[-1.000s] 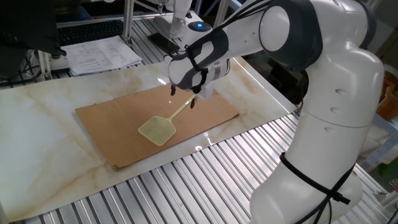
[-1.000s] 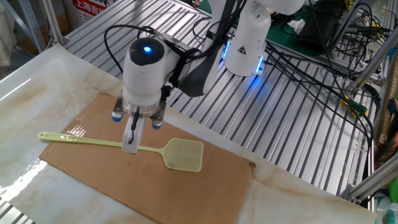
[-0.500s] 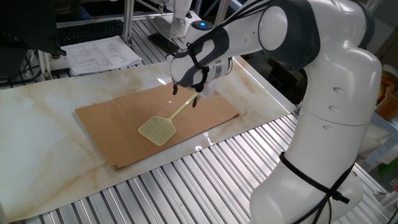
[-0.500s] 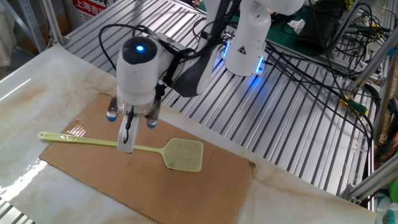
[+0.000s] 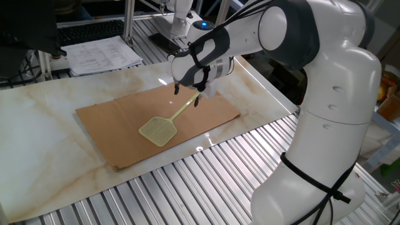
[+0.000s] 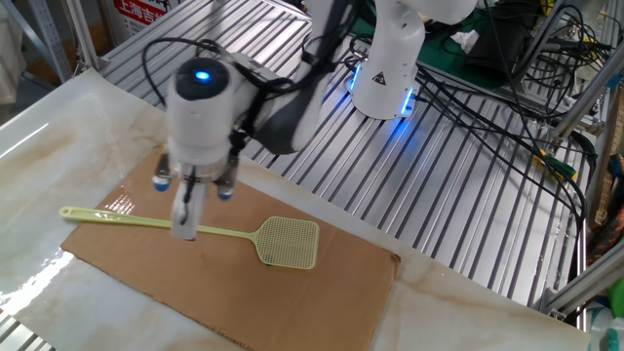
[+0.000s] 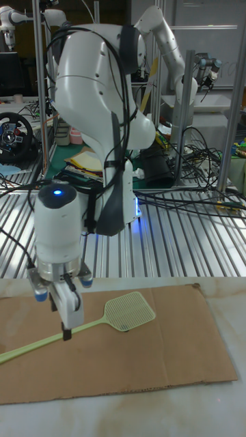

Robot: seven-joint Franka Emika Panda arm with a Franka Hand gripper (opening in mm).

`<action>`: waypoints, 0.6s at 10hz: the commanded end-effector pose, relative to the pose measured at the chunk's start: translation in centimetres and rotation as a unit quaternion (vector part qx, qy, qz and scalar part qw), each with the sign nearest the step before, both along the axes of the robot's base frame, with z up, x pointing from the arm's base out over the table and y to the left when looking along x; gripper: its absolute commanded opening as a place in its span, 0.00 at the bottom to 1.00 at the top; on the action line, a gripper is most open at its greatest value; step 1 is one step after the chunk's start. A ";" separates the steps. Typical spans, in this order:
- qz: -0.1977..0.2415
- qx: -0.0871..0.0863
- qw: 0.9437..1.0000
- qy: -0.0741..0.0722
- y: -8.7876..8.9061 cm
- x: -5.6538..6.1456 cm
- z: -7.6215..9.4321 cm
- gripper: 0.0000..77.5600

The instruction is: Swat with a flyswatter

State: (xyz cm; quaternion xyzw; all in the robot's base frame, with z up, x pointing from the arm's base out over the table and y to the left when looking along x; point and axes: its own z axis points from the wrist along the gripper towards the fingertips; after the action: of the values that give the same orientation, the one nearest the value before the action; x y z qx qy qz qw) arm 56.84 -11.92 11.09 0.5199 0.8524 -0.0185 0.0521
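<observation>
The pale yellow-green flyswatter (image 5: pixel 157 130) lies flat on a brown cardboard sheet (image 5: pixel 106 119). Its mesh head (image 6: pixel 289 241) points toward the slatted side, and its long handle runs off the cardboard's far corner. My gripper (image 5: pixel 186 96) hangs low over the middle of the handle. Its fingers are spread to either side of the handle, so it is open and holds nothing. In the other fixed view the gripper (image 6: pixel 186 224) hides part of the handle. The tall fixed view shows the gripper (image 7: pixel 67 329) down at the flyswatter (image 7: pixel 128 310) handle on the cardboard (image 7: pixel 171 355).
The cardboard rests on a marble-patterned tabletop (image 5: pixel 37 144) with metal slats (image 5: pixel 206 181) alongside. Stacked papers (image 5: pixel 103 53) lie at the back. The arm's base (image 6: pixel 385 73) glows blue amid cables (image 6: pixel 507 107). A steering wheel (image 7: pixel 14 133) sits on the far bench.
My gripper has slid along the handle away from the mesh head, toward the handle's end. The flyswatter has not moved.
</observation>
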 end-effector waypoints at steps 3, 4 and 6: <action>0.045 -0.007 0.999 -0.002 -9.3 4.3 -0.4 1.00; 0.047 -0.007 0.999 -0.002 -9.5 4.6 -0.4 1.00; 0.051 -0.006 0.999 -0.002 -9.9 4.9 -0.5 1.00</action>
State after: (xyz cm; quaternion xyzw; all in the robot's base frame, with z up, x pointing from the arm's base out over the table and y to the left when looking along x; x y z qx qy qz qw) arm 60.70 -20.71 10.63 0.4857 0.8721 -0.0199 0.0556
